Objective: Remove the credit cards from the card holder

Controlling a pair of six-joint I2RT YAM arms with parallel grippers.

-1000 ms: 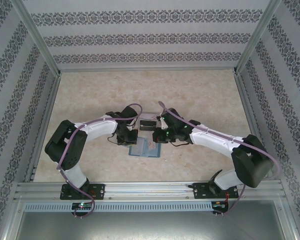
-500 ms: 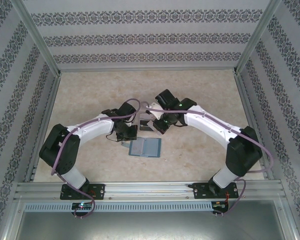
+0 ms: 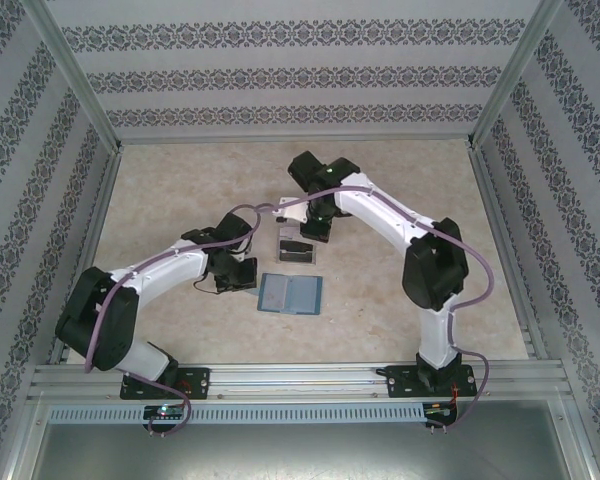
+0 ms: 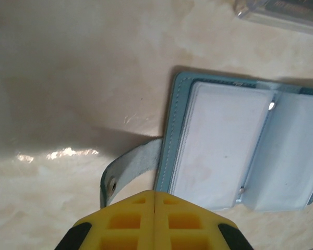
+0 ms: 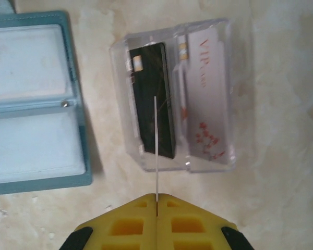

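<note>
On the marbled table (image 3: 180,190) the right arm reaches out over the middle, while the left arm is bent low to the left of the card holder (image 3: 290,294). The holder lies open and flat near the centre of the table, just nearer the bases than the clear tray (image 5: 121,88). Its pale pockets look bare, though a pale card left in a sleeve would be hard to tell. The right gripper (image 5: 156,200) is clenched on a thin card (image 5: 156,146), seen edge-on and hanging over the tray. Two of the credit cards are already in the tray, a dark card (image 5: 146,104) and a pale card (image 5: 208,94). The step in hand appears to be dropping this card in. It would go best if the arm lowers until the card's free edge is inside the tray walls, tilts it to lie flat on the others, and only then opens. The left gripper (image 4: 154,195) is clenched on nothing, just by the tab (image 4: 128,169), well placed to pin the holder down.
</note>
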